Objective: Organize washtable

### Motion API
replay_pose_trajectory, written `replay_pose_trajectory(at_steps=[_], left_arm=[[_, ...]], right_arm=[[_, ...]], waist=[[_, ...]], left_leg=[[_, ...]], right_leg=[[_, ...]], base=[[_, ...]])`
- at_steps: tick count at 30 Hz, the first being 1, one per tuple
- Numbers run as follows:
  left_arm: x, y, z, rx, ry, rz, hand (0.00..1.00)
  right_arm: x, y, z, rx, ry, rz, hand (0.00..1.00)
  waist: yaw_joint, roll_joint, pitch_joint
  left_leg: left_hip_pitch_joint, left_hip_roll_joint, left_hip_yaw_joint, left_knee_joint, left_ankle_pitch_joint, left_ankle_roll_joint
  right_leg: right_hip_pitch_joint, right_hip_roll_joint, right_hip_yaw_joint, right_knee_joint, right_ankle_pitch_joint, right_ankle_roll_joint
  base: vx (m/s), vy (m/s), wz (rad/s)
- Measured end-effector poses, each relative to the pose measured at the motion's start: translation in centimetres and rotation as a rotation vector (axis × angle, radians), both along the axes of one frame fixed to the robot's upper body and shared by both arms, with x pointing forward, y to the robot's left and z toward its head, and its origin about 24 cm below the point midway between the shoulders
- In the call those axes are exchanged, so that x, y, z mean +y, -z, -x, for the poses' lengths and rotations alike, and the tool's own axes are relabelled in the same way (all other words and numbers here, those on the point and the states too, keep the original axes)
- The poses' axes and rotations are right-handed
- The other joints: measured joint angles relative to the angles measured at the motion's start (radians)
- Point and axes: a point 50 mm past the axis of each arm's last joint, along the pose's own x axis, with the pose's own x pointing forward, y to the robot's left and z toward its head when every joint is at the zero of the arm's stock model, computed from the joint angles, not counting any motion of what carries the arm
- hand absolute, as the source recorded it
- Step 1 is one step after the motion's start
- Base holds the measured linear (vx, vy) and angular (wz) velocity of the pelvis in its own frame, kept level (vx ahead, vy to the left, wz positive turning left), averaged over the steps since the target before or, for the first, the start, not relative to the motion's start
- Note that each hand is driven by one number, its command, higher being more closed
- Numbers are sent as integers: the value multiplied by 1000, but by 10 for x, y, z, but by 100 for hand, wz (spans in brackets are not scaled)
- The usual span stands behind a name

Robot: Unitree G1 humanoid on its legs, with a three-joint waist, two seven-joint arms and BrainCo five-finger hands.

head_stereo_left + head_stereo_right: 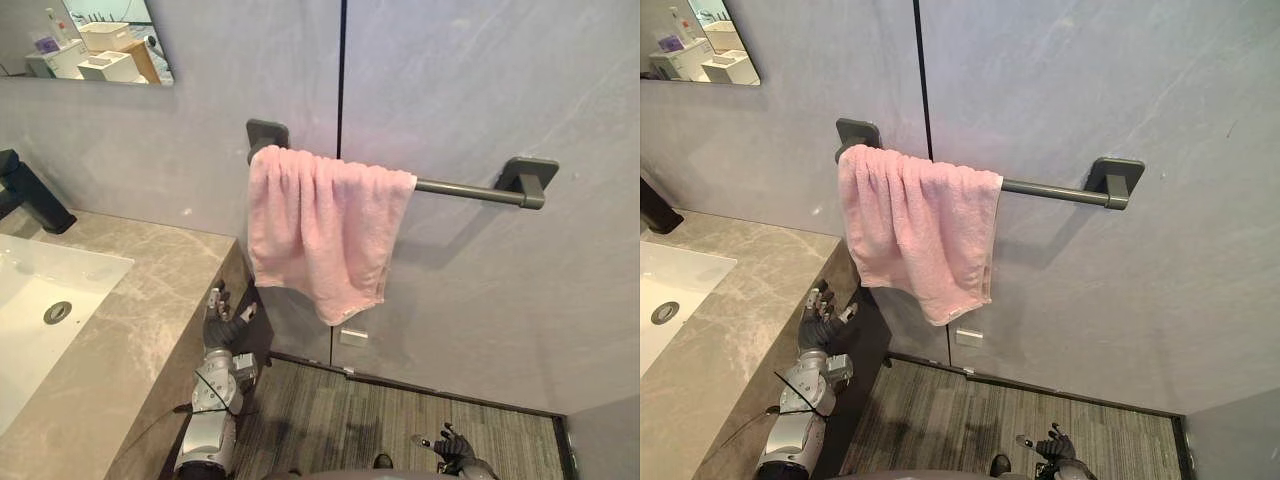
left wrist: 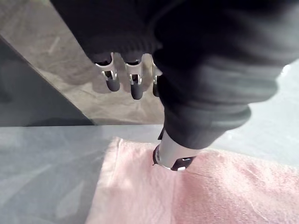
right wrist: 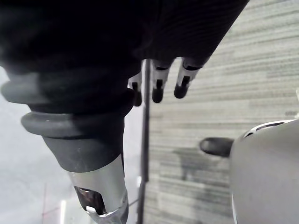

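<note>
A pink towel (image 1: pixel 320 225) hangs folded over the left end of a dark grey wall bar (image 1: pixel 465 188), bunched and uneven, with one corner drooping lowest. My left hand (image 1: pixel 224 318) hangs low beside the end face of the stone washtable (image 1: pixel 130 320), below and left of the towel. Its fingers (image 2: pixel 135 84) are straight and hold nothing. The left wrist view looks up past them at the towel (image 2: pixel 210 191). My right hand (image 1: pixel 452 446) hangs near the floor at the lower right, its fingers (image 3: pixel 157 88) relaxed and empty.
A white sink (image 1: pixel 40 290) is set into the washtable, with a black faucet (image 1: pixel 30 195) behind it. A mirror (image 1: pixel 90 40) hangs at the top left. Striped grey floor (image 1: pixel 400 420) lies under the towel bar.
</note>
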Motion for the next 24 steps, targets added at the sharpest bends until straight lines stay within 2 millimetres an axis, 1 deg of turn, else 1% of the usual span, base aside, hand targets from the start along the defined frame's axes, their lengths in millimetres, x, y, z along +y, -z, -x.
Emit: replay_pose_trajectory(at_steps=[3, 5, 6, 8, 9, 11, 13, 16, 20, 22, 23, 24], left_arm=[[1, -7, -6, -24, -2, -33, 0], [5, -17, -15, -59, 8, -69, 0], [5, -18, -16, -64, 10, -72, 0], [8, -28, -26, -96, 22, -99, 0], [8, -30, -29, -101, 24, -106, 0], [11, -33, -34, -107, 21, -125, 0], [12, -31, -43, -90, 30, -145, 0], [12, -27, -51, -55, 45, -161, 0], [14, -22, -55, -24, 57, -176, 0], [15, -19, -54, -6, 65, -178, 0], [14, -16, -54, 6, 75, -178, 100], [14, -15, -54, 11, 80, -178, 100]], right_arm=[[0, 0, 1, 4, -7, 3, 0], [0, 0, 1, 5, -21, 8, 0], [-1, 0, 1, 5, -23, 9, 0], [-2, 0, 1, 5, -25, 13, 0], [-3, 0, 0, 4, -26, 14, 0], [-3, -1, -1, 0, -27, 15, 0], [-4, -1, -3, -4, -28, 17, 0], [-4, -2, -3, -5, -30, 17, 0], [-7, -2, -2, -3, -34, 23, 0], [-8, -2, -3, -4, -50, 28, 0], [-9, -4, -5, -16, -56, 32, 0], [-9, -5, -7, -26, -57, 33, 0]], waist=[[-1, -6, -3], [-2, -12, -5], [-2, -13, -4], [-7, -17, -3], [-9, -17, -3], [-22, -18, -3], [-27, -17, -3], [-32, -17, -1], [-53, -16, 2], [-54, -15, 2], [-54, -15, 2], [-55, -14, 3]], left_leg=[[5, 2, 4, -6, 0, 0], [11, 3, 8, -7, 0, 0], [11, 3, 8, -8, 0, 0], [11, 2, 10, -9, 0, 0], [11, 2, 10, -9, 0, 0], [11, 1, 10, -8, 0, 0], [12, -1, 25, -8, -1, 2], [8, -4, 38, -5, -2, 3], [-10, -5, 55, 3, -2, 2], [-20, -5, 59, 8, -3, 2], [-20, -4, 62, 9, -3, 2], [-20, -3, 63, 9, -2, 2]], right_leg=[[-1, 2, 6, -2, 0, 0], [0, 4, 11, -3, 1, 0], [0, 4, 11, -3, 1, 0], [0, 4, 14, -7, 3, -2], [0, 4, 15, -8, 4, -3], [1, 4, 19, -15, 10, -6], [-2, 5, 40, -24, 21, -6], [-7, 4, 56, -33, 31, -4], [-31, 4, 78, -33, 39, -2], [-43, 7, 87, -33, 41, -2], [-48, 8, 91, -33, 43, -3], [-50, 9, 92, -33, 45, -3]], base=[[18, 10, -5], [30, 15, -6], [17, 17, -4], [4, 9, -2], [1, 20, -3], [-7, 12, -4], [-37, 23, -20], [-58, 14, -18], [-67, 3, -14], [-41, -10, -10], [-11, -13, -7], [0, -12, -8]])
